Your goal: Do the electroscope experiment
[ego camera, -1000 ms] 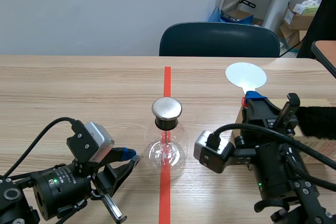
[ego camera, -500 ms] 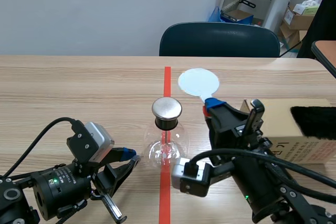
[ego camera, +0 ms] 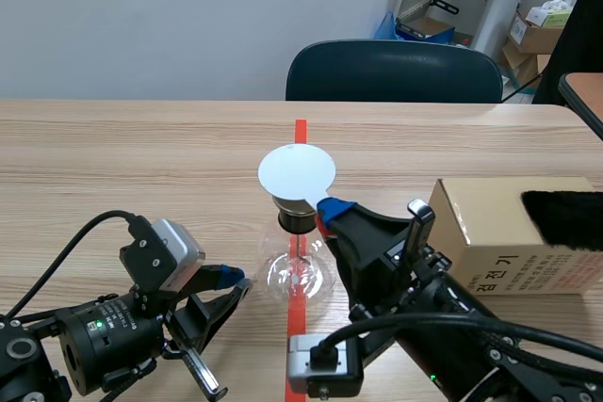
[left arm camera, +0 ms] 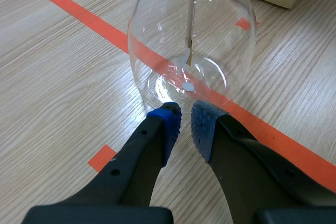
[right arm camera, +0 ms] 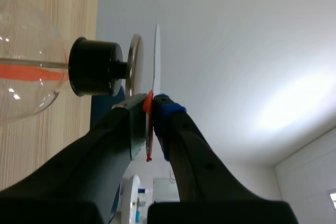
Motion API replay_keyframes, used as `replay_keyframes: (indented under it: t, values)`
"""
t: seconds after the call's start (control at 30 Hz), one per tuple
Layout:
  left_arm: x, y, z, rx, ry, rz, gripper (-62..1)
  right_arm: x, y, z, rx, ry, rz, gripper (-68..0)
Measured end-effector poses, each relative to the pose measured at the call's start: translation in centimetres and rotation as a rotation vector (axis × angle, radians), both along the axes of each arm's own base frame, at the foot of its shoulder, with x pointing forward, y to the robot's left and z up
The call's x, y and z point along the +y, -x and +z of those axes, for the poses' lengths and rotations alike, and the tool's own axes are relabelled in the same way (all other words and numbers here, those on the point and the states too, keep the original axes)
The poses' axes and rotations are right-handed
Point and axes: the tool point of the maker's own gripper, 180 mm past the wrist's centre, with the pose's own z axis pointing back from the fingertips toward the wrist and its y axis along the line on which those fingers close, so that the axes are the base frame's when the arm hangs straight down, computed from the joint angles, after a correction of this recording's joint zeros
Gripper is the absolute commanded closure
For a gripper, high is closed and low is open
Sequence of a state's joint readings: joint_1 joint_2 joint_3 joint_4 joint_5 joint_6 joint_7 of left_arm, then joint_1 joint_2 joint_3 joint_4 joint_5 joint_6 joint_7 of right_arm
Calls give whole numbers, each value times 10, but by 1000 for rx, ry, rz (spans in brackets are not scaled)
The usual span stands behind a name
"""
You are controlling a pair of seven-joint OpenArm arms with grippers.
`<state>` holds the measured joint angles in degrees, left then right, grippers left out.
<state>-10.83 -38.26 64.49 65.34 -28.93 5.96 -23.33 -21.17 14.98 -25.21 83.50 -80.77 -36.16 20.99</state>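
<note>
White disc (ego camera: 297,173), pinched by its red handle in the right tool (right arm camera: 152,109), hovers flat just over the electroscope's metal cap (right arm camera: 135,59), seemingly not touching; the glass flask (ego camera: 300,270) stands on the counter (ego camera: 141,157), the left tool (left arm camera: 185,121), nearly pressed together on nothing, beside its base

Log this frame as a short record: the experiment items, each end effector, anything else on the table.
electroscope: glass flask with metal top plate, upright on the red tape line
white disc paddle: over the top plate, a gap between them
right end effector: shut on the paddle's red handle
left end effector: shut, empty, beside the flask's base
cardboard box: right of the flask, black fur on top
</note>
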Motion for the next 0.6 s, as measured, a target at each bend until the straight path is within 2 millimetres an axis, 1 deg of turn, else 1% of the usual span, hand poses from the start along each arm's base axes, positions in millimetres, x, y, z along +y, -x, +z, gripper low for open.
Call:
replay_keyframes:
  t: [0.6]
  values:
    - [0,0,0,0,0,0,-100,1,1,0,0,1,7,-10]
